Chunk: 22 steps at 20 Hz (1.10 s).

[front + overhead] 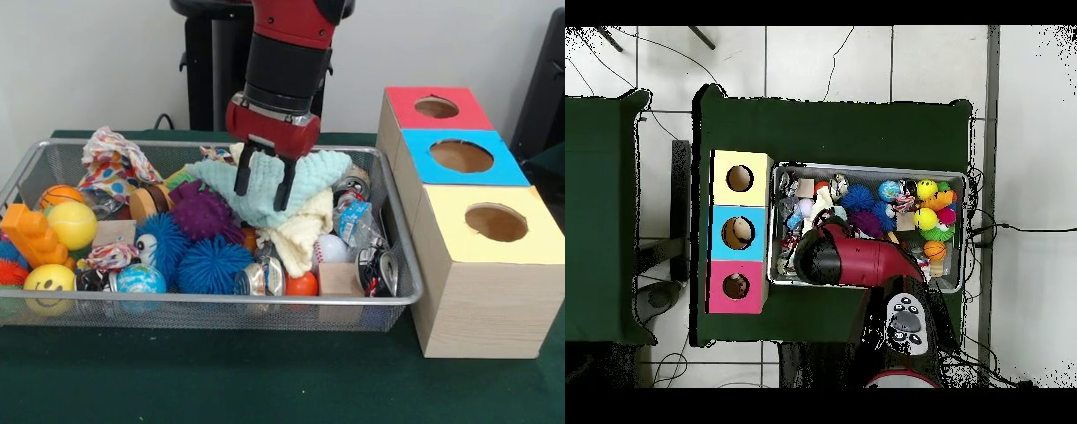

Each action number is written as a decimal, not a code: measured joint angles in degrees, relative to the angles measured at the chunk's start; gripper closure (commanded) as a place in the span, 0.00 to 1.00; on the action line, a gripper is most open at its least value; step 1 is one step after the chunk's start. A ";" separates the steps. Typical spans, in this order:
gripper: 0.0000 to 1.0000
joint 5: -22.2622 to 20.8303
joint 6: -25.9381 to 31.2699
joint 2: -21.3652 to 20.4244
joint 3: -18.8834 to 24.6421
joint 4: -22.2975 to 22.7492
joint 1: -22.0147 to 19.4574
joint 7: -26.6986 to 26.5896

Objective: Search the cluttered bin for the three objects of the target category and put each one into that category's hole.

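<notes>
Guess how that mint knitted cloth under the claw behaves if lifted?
The mint knitted cloth lies draped in folds, so it is probably floppy and light. It rests over the cream cloth, so that may drag along. The open claw straddles a fold; a pinch should hold, not slip.

A plain pale wall (pixel 88 62) stands at twelve o'clock behind the green-covered table (pixel 265 380); white floor tiles (pixel 825 60) with trailing cables (pixel 665 125) surround it.

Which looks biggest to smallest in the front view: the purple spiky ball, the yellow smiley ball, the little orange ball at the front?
1. purple spiky ball
2. yellow smiley ball, though it sits nearer the camera
3. orange ball
</notes>
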 measured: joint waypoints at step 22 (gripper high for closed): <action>0.00 -5.29 0.67 0.42 20.51 0.12 -23.96 0.00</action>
